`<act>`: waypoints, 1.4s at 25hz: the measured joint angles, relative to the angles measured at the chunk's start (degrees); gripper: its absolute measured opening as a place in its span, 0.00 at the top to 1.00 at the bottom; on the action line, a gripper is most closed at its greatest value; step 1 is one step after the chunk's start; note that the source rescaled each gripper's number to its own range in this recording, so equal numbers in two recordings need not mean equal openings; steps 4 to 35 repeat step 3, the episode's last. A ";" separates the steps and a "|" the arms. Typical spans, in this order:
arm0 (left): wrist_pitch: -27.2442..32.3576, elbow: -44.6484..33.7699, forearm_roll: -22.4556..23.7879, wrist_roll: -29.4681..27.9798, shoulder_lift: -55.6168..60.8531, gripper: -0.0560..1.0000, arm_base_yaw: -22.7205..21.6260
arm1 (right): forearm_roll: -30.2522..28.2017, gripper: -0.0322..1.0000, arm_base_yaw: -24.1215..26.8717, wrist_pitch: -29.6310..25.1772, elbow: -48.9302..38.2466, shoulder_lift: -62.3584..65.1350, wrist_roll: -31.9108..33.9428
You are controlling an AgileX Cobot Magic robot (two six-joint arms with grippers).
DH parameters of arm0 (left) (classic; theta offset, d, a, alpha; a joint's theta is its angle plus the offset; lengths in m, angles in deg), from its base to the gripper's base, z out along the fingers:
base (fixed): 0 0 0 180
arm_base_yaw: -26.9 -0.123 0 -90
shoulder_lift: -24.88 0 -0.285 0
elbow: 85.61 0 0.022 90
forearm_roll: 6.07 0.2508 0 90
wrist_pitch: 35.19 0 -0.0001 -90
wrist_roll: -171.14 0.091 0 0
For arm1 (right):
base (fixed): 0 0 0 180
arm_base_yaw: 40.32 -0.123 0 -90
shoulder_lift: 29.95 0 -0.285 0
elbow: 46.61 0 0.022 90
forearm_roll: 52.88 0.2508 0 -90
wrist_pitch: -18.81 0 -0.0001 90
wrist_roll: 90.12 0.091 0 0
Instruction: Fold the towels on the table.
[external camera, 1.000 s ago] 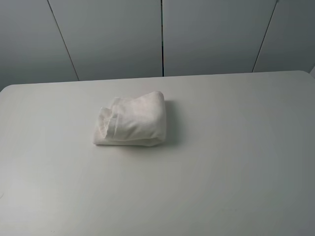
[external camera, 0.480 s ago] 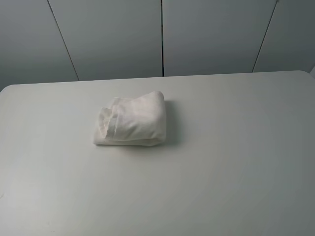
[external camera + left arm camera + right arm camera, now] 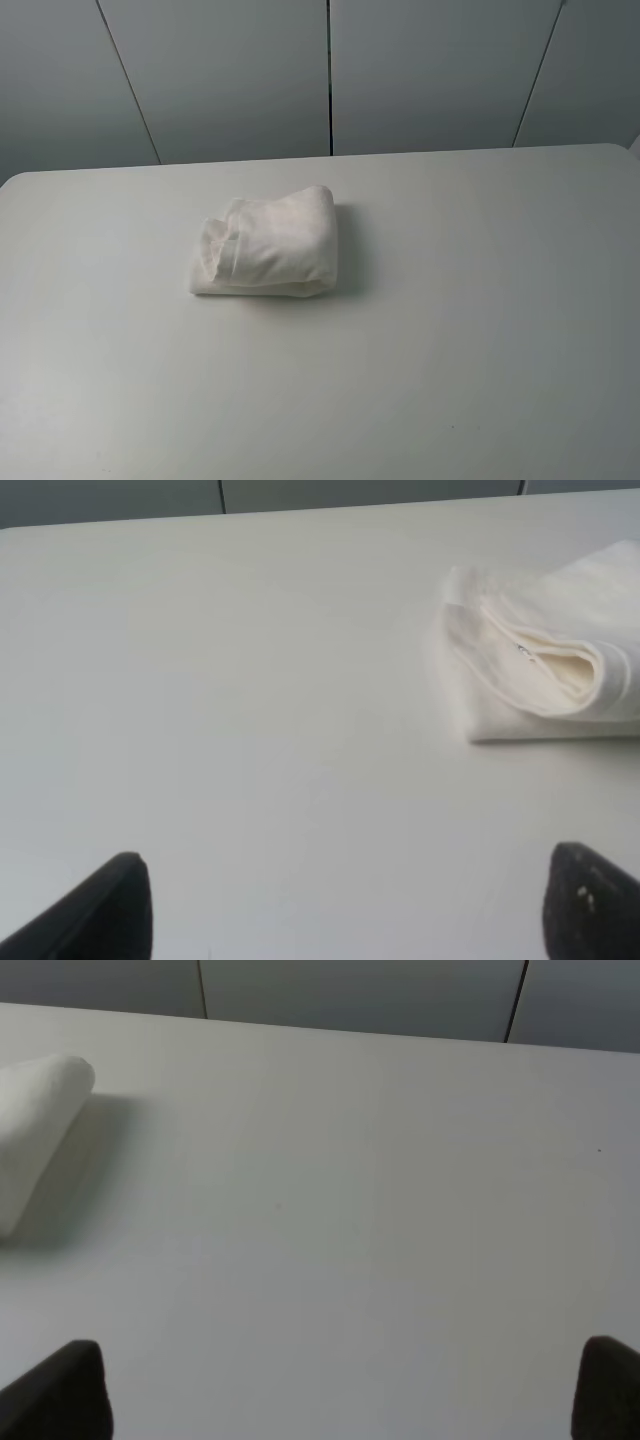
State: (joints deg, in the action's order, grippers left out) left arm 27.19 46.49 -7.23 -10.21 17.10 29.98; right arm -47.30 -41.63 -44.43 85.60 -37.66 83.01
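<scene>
The white terry towel (image 3: 268,247) lies folded into a small thick bundle on the white table (image 3: 450,330), left of the middle. Its layered open edges face left. It also shows in the left wrist view (image 3: 550,660) and partly in the right wrist view (image 3: 35,1120). Neither gripper shows in the high view. My left gripper (image 3: 345,905) is open and empty over bare table, well short of the towel. My right gripper (image 3: 345,1390) is open and empty over bare table, well away from the towel's rounded fold.
A grey panelled wall (image 3: 330,70) stands behind the table's far edge. The table's rounded far corners show at left and right. Nothing else lies on the tabletop.
</scene>
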 joint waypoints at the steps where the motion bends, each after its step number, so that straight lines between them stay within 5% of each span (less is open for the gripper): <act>1: 0.00 0.00 0.00 0.00 0.00 0.00 0.00 | 0.00 0.00 0.00 0.00 0.00 0.00 0.00; 35: 0.00 0.00 0.00 0.00 0.00 0.00 0.00 | 0.00 0.00 0.00 0.00 0.00 0.00 0.00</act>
